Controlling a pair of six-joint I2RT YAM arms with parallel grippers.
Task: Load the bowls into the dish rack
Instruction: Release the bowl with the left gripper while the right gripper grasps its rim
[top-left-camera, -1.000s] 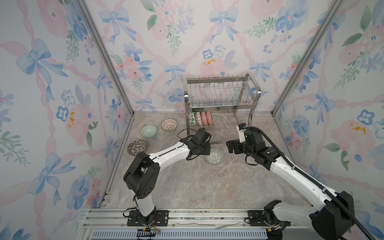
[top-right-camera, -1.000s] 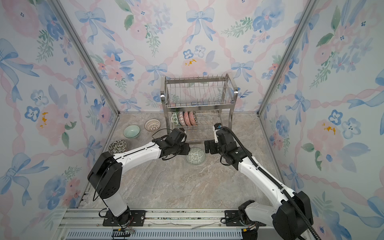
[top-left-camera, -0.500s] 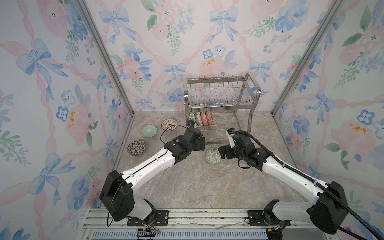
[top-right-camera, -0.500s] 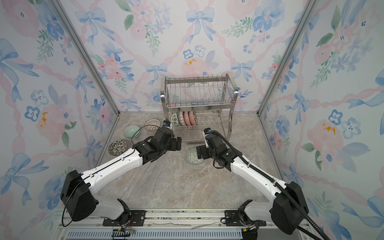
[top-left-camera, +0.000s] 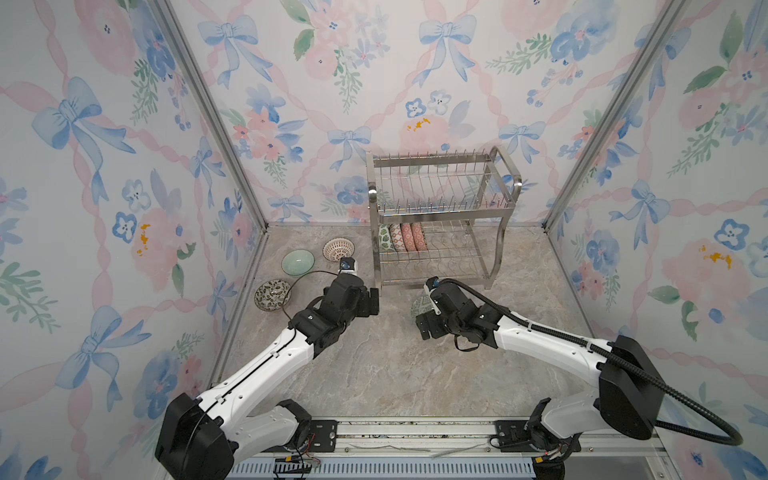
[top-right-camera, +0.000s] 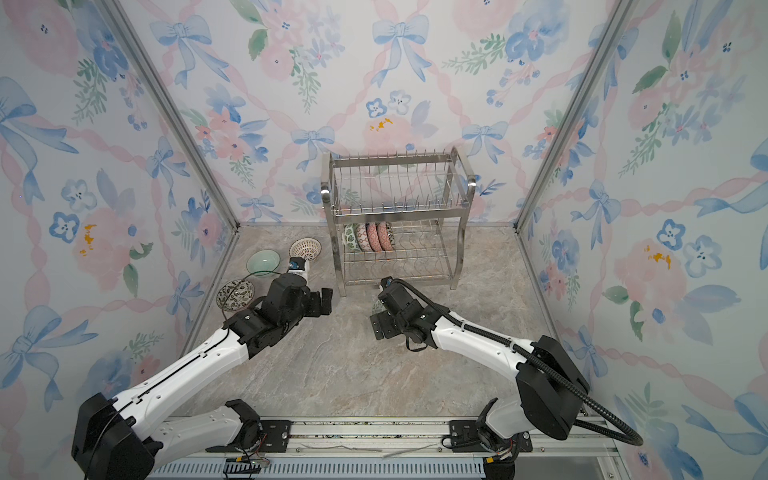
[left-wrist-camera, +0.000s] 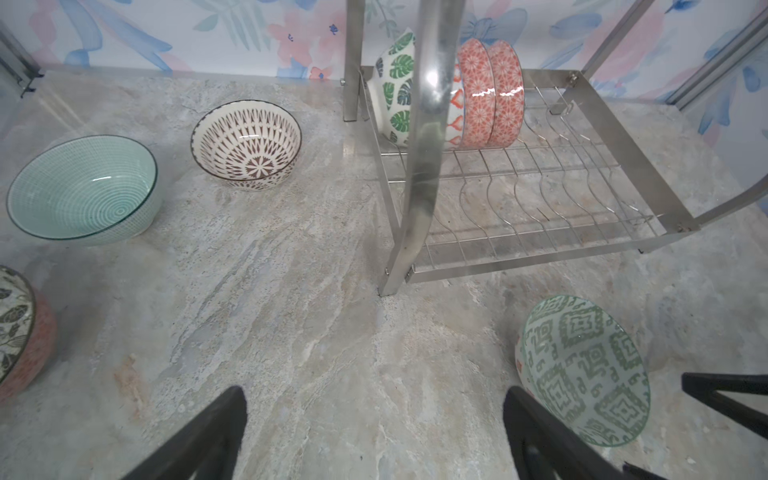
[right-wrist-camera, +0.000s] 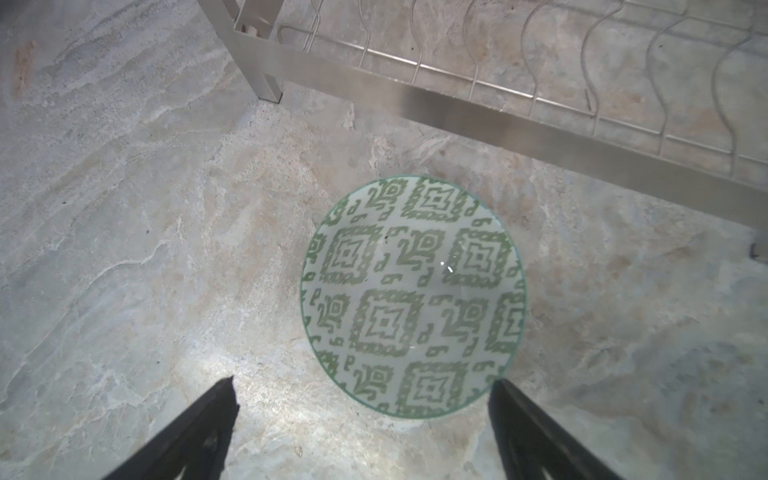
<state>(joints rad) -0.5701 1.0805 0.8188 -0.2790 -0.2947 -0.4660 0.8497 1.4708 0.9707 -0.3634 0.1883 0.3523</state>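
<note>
The steel dish rack (top-left-camera: 441, 210) stands at the back, with several bowls (top-left-camera: 401, 237) upright on edge in its lower tier (left-wrist-camera: 490, 91). A green geometric bowl (right-wrist-camera: 413, 295) sits on the table before the rack, half hidden in a top view (top-left-camera: 419, 306). My right gripper (right-wrist-camera: 363, 382) is open just short of it, one fingertip (right-wrist-camera: 498, 390) close to its rim. My left gripper (left-wrist-camera: 374, 392) is open and empty, left of that bowl (left-wrist-camera: 582, 370). A pale green bowl (top-left-camera: 298, 262), a lattice bowl (top-left-camera: 338, 249) and a dark floral bowl (top-left-camera: 272, 294) sit at the left.
The rack's front leg (left-wrist-camera: 419, 166) rises right ahead of my left gripper (top-left-camera: 372, 301). The upper tier (top-right-camera: 395, 191) holds nothing. Patterned walls close the table on three sides. Bare marble table (top-left-camera: 374, 374) lies between the arms and the front rail.
My left gripper opened and drew back to the left. My right gripper moved left and down toward the bowl.
</note>
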